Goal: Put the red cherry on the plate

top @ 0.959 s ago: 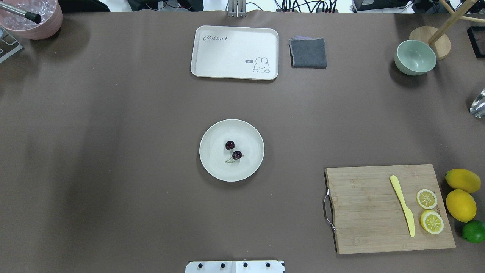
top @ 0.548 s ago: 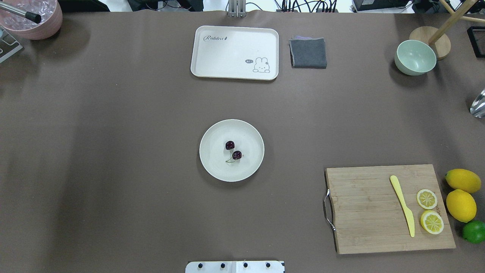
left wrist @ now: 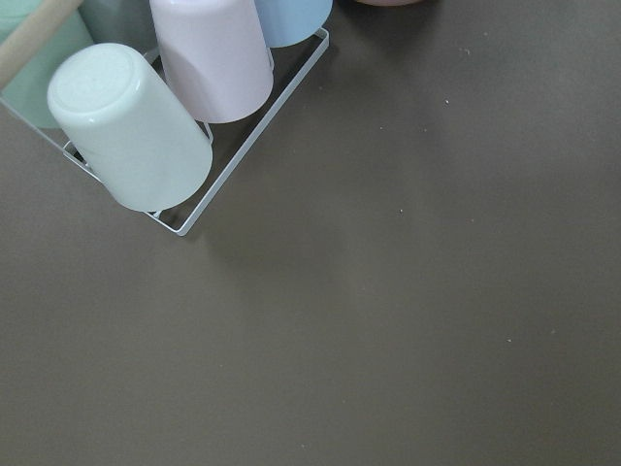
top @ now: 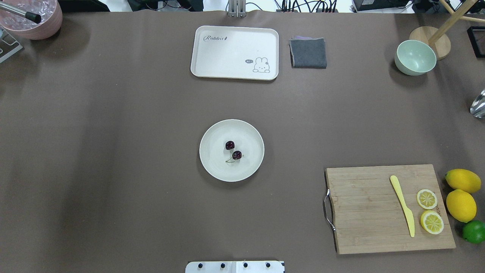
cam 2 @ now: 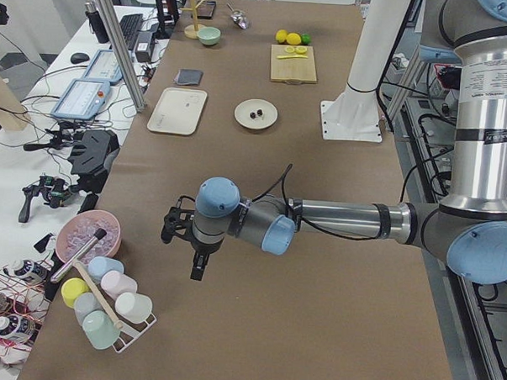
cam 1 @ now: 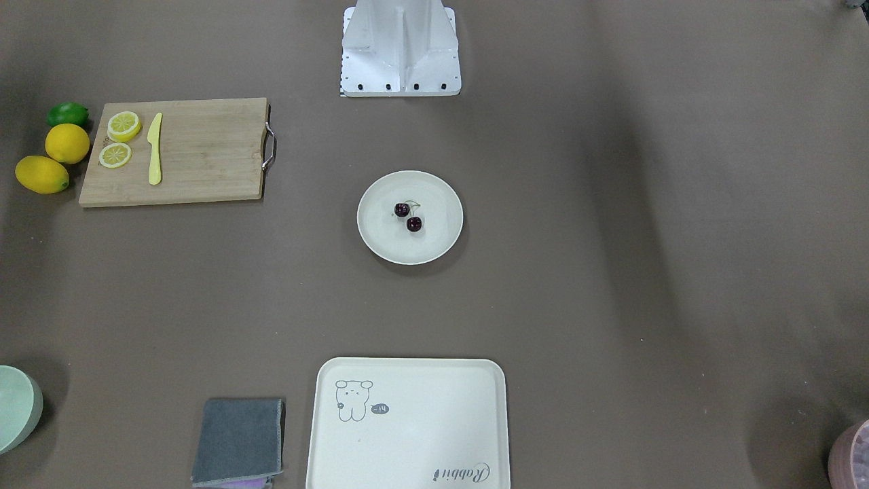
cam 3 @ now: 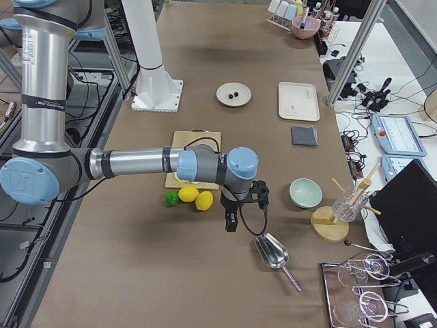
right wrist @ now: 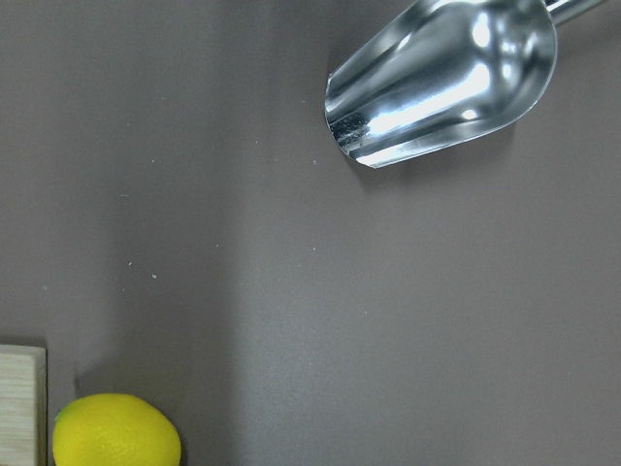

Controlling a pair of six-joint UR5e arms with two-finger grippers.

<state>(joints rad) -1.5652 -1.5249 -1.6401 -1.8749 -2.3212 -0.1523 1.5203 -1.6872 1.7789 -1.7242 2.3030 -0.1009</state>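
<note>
- Red cherry (top: pixel 237 154): two small, glossy balls, dark maroon to near black, joined by thin greenish stems. It lies on the plate, slightly off its centre, with one ball nearer the robot than the other.
- Plate (top: pixel 212 167): round, shallow, off-white, with a raised rim and no marking. It stands alone near the middle of the bench.
- Left hand (cam 2: pixel 196 267): hangs low over the bench's left end, near a rack of upturned pastel cups (left wrist: pixel 146 126), well apart from the plate. It holds nothing, but is seen from the side only, so its opening cannot be told.
- Right hand (cam 3: pixel 230 222): hangs over the bench's right end, near a metal scoop (right wrist: pixel 446 78) and the lemons (top: pixel 460 205). It too holds nothing, and again its opening cannot be told.
- Bench (top: pixel 113 151): covered in a plain matte brown sheet, with soft shadows across it.
- Far edge of bench: a cream tray (top: pixel 227 57) with a rabbit drawing, a folded grey cloth (top: pixel 308 53) just beside it, a pale green bowl (top: pixel 415 57) and a pink bowl (top: pixel 34 22).
- Right near corner: a wooden cutting board (top: pixel 363 212) carrying a yellow knife (top: pixel 402 204) and two lemon slices (top: pixel 426 198). Two lemons and a lime (top: pixel 473 231) lie beside the board.
- Room: a white mounting column (cam 2: pixel 368 69) at the robot's side, and side tables with cables and devices beyond the bench.
</note>
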